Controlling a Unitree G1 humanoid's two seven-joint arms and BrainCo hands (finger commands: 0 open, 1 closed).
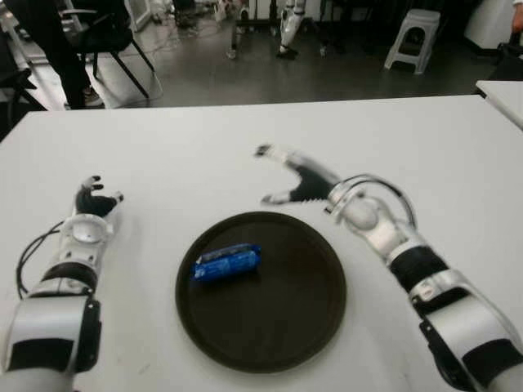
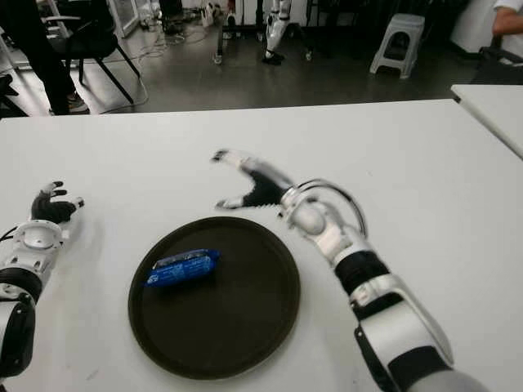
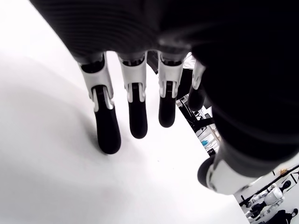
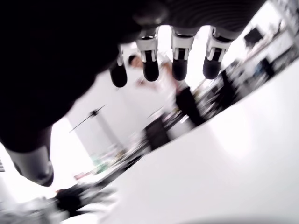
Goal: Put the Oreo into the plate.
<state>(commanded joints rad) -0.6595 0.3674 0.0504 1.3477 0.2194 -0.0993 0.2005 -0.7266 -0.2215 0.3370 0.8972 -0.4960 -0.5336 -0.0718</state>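
The blue Oreo pack [image 1: 227, 263] lies flat on the left part of the round dark plate [image 1: 302, 327], near the front middle of the white table. My right hand [image 1: 282, 173] hovers just past the plate's far rim, fingers spread and empty; its wrist view shows the fingers [image 4: 180, 65] extended over bare table. My left hand [image 1: 96, 198] shows at the left of the plate, apart from it, with its fingers [image 3: 138, 114] straight and holding nothing.
The white table [image 1: 204, 147] stretches wide around the plate. Beyond its far edge are a chair [image 1: 106, 41], a white stool [image 1: 413, 37] and a person's legs [image 1: 61, 57]. A second table's corner [image 1: 502, 94] shows at the right.
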